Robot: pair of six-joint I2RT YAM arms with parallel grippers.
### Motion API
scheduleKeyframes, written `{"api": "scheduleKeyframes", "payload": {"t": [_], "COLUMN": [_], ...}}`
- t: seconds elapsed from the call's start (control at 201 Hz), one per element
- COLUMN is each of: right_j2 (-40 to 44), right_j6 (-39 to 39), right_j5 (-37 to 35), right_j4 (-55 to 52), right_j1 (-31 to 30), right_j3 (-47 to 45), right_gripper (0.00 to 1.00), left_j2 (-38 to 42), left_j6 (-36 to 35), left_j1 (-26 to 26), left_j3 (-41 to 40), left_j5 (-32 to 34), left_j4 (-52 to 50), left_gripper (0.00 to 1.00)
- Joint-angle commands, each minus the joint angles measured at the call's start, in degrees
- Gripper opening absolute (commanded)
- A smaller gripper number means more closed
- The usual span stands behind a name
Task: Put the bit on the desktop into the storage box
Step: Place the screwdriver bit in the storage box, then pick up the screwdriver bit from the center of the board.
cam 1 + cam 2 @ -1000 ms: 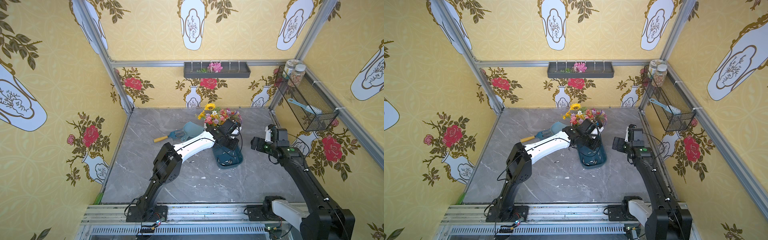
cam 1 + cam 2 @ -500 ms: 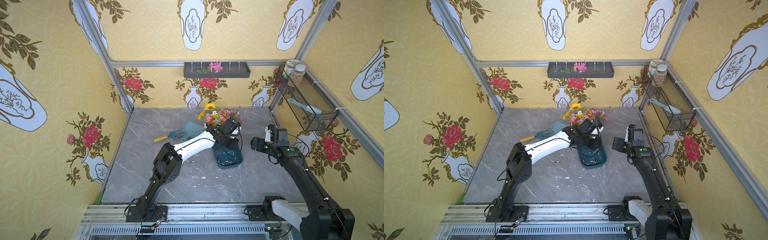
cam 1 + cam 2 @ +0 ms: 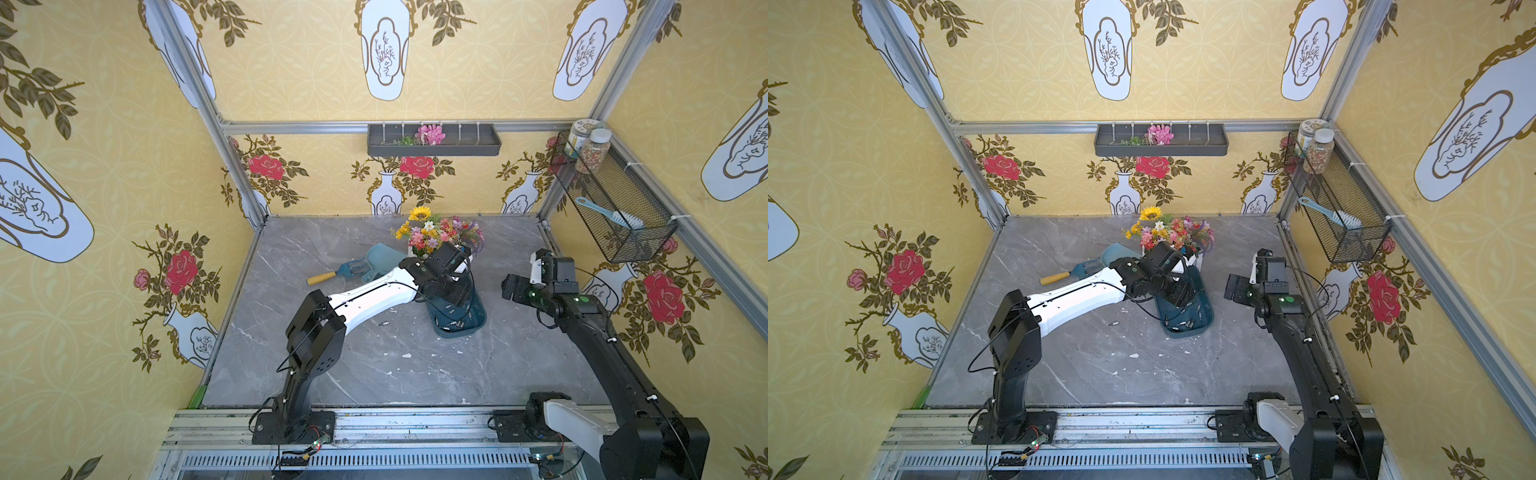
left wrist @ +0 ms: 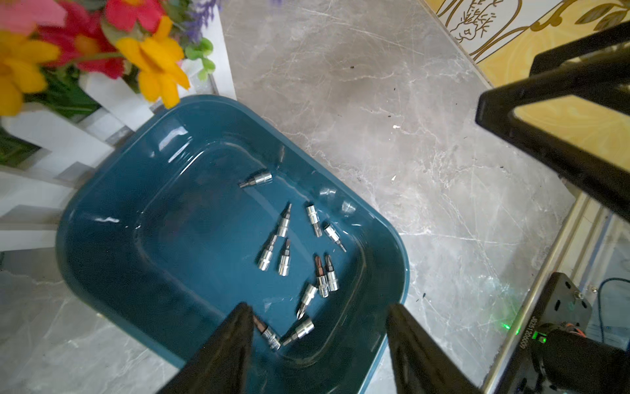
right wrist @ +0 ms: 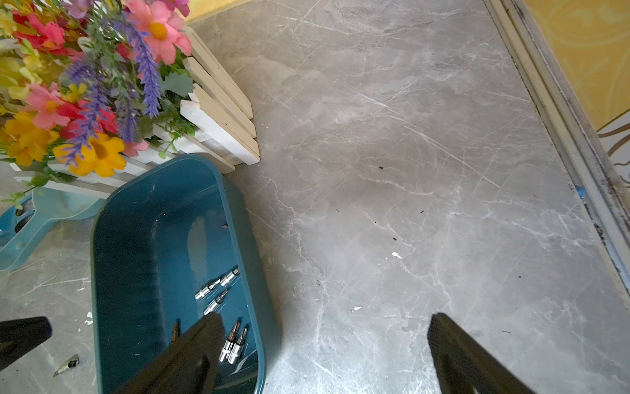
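The dark teal storage box (image 3: 478, 321) (image 3: 1207, 321) lies on the grey desktop (image 3: 374, 374), in front of the flowers. Several silver bits (image 4: 284, 261) rest on its floor. My left gripper (image 4: 317, 307) (image 3: 457, 303) hovers over the box (image 4: 102, 191), open with nothing between its fingers. One bit (image 4: 271, 336) lies in the box right beside one finger (image 4: 235, 337). A single bit (image 3: 384, 323) (image 3: 1113, 323) lies on the desktop left of the box. My right gripper (image 5: 325, 317) (image 3: 509, 286) hangs open above bare desktop to the right of the box (image 5: 102, 238).
A white fence planter of flowers (image 3: 440, 232) stands behind the box, a light blue dustpan (image 3: 380, 257) and a yellow-handled tool (image 3: 322, 277) to its left. White crumbs (image 3: 406, 355) dot the desktop. A wire basket (image 3: 611, 199) hangs on the right wall, a dark trough (image 3: 432, 141) on the back wall.
The left gripper has gone from shut to open above the storage box. Only the left arm has visibly shifted.
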State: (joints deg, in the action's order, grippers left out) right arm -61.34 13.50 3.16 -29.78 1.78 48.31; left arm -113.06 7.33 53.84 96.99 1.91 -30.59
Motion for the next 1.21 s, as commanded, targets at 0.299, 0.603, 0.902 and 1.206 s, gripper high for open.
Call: {"api": "scheduleKeyframes", "payload": {"t": [0.299, 0.603, 0.902, 1.206], "right_j2": [0.03, 0.25, 0.52, 0.61], "right_j6": [0.03, 0.02, 0.03, 0.03], "right_j5": [0.27, 0.17, 0.46, 0.66], "right_j4": [2.25, 2.32, 2.61, 2.66], "right_j1": [0.34, 0.55, 0.51, 0.50], "right_j3": [-0.15, -0.32, -0.41, -0.60], "right_gripper": [0.97, 0.97, 0.97, 0.97], "left_j2": [10.49, 18.38, 20.75, 20.00], "left_j6": [-1.70, -0.69, 1.46, 1.97], "left_j1": [0.01, -0.06, -0.14, -2.70], "left_j3": [-14.44, -23.98, -28.96, -33.04], "left_j5": [9.83, 12.42, 15.80, 13.87], "left_j4": [4.48, 5.16, -1.44, -3.60], "left_gripper": [0.84, 0.89, 0.87, 0.81]}}
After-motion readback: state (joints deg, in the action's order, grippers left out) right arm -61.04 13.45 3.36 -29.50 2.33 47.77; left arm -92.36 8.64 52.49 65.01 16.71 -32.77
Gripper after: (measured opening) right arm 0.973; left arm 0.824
